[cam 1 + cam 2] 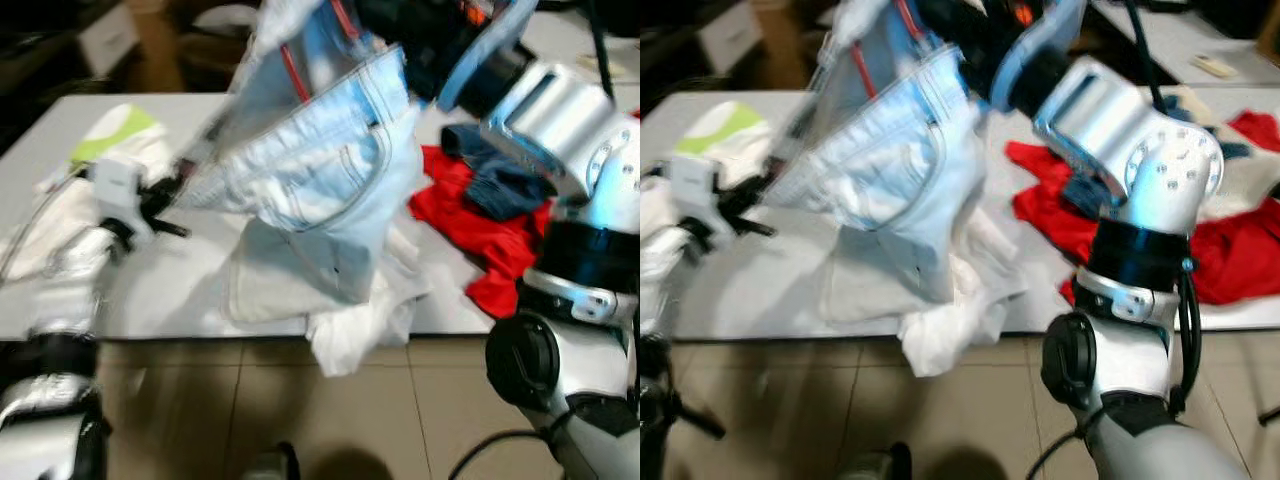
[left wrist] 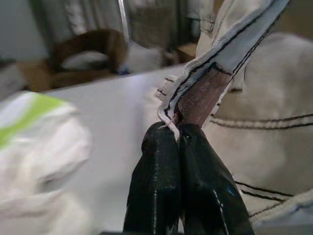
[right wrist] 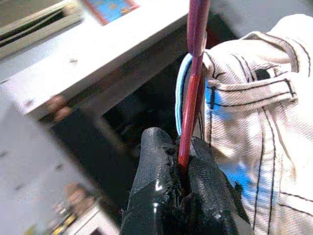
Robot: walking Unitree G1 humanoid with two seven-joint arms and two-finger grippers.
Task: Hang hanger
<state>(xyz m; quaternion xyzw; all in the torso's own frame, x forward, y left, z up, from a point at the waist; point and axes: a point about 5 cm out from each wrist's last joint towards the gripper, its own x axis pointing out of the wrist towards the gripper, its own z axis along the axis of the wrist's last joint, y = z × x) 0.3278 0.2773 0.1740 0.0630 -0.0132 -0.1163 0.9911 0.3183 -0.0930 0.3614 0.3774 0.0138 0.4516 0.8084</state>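
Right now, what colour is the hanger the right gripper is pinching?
Red. The hanger shows best in the right wrist view, clamped in the right gripper.

A cluttered laundry-sorting room: a white surface (image 1: 190,300) on a tiled floor (image 1: 200,410), with red clothes (image 1: 470,225) and white garments (image 1: 360,330) heaped upon it.

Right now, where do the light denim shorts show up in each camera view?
Left eye: light denim shorts hang upper centre above the grey table.
Right eye: upper centre-left.
Left wrist: beyond left gripper.
Right wrist: behind red hanger.
Shared landmark: red hanger.
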